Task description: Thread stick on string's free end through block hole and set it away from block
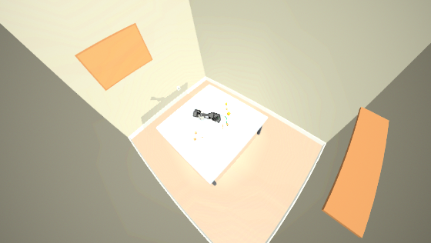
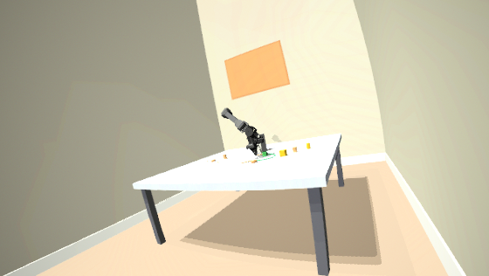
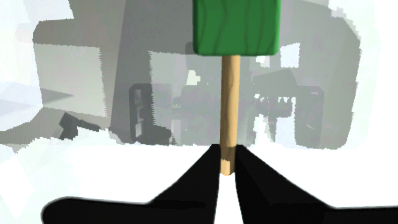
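Observation:
The green wooden block [image 3: 236, 25] [image 2: 265, 154] stands on the table [image 2: 210, 175] [image 1: 208, 154]. The thin wooden stick [image 3: 230, 95] comes out of the block's near side in the wrist view, well clear of it. My gripper [image 3: 228, 152] is shut on the stick near its end, with a gap between fingertips and block. The block's far side is cut off in the wrist view, so the stick's other end is hidden. The green string [image 2: 270, 157] [image 1: 226, 119] curves over the table by the round button [image 2: 253, 162] [image 1: 227, 124].
A yellow block [image 2: 283, 153] [image 1: 228, 114] is beside the string. A tan piece [image 2: 294, 149] and a yellow piece [image 2: 308, 146] [image 1: 226, 104] stand beyond it. Small orange-brown pieces [image 2: 224, 156] [image 1: 195, 139] lie on the other side. A thin loose stick [image 2: 245, 162] is near the button.

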